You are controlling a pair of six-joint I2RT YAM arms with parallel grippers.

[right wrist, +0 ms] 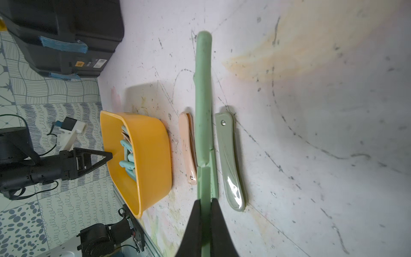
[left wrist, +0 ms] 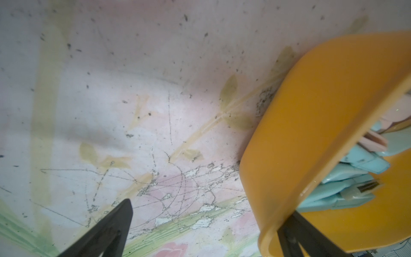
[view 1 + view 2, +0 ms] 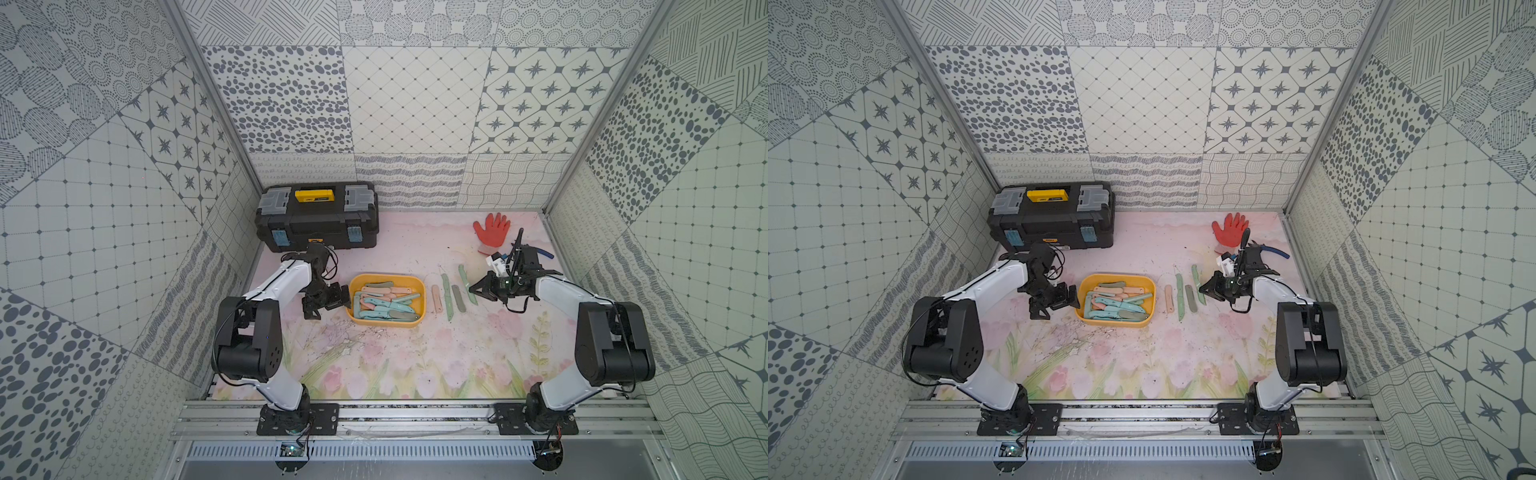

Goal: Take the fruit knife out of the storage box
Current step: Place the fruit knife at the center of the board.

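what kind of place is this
Probably a robot test booth, not a home or workshop: a left arm and right arm bolted to a metal rail, patterned panels walling in a flower-print table, and a yellow tub of knives staged between them.

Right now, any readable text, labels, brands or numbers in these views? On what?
Nothing reads cleanly.
black toolbox, yellow handle: dark print, too small to read.
Toolbox front, yellow sticker: blurred, unreadable.
Toolbox front, barcode label: bars show, digits unreadable.
No print seen on the storage box, the fruit knives in it, or the green fruit knife.
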